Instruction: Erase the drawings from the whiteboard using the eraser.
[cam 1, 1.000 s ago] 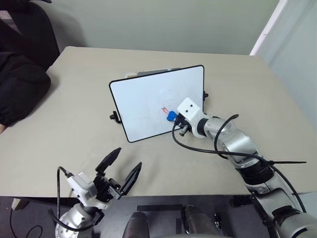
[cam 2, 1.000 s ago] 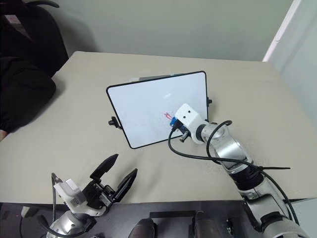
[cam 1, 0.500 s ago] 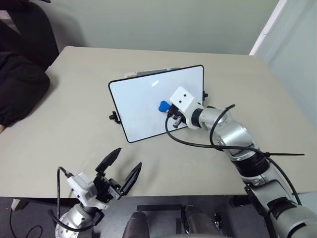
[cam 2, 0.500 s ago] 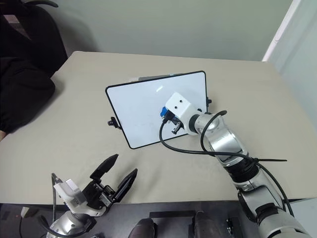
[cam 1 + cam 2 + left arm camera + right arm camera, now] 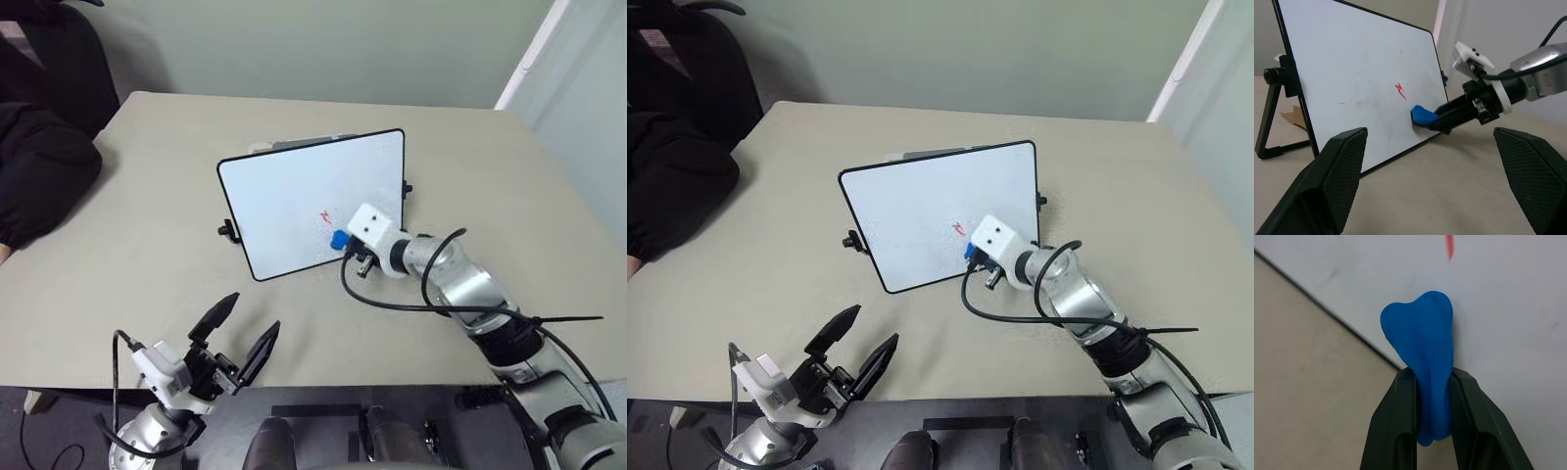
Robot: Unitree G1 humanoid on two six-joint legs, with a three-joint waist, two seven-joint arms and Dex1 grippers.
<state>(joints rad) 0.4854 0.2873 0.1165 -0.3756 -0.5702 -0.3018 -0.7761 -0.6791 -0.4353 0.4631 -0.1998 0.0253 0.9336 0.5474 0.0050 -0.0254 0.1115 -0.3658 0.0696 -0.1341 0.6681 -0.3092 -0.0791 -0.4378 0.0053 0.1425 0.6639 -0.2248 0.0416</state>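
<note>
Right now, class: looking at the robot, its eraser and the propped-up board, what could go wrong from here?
1. The whiteboard stands tilted on a thin stand; a hard push could tip or slide it.
2. The eraser is pinched thin and bent in the right gripper jaws; it may slip out.
3. The eraser sits below the red drawings; a stroke could miss them.

The black-framed rectangular whiteboard (image 5: 294, 201) stands tilted back at the middle of the beige desk (image 5: 147, 284). The small red marker drawings (image 5: 324, 216) sit on its right half. The blue oblong eraser (image 5: 339, 239), held in the right pincer (image 5: 346, 244), touches the board just below them. The left pincer (image 5: 238, 333) hangs over the near desk edge, well apart.
</note>
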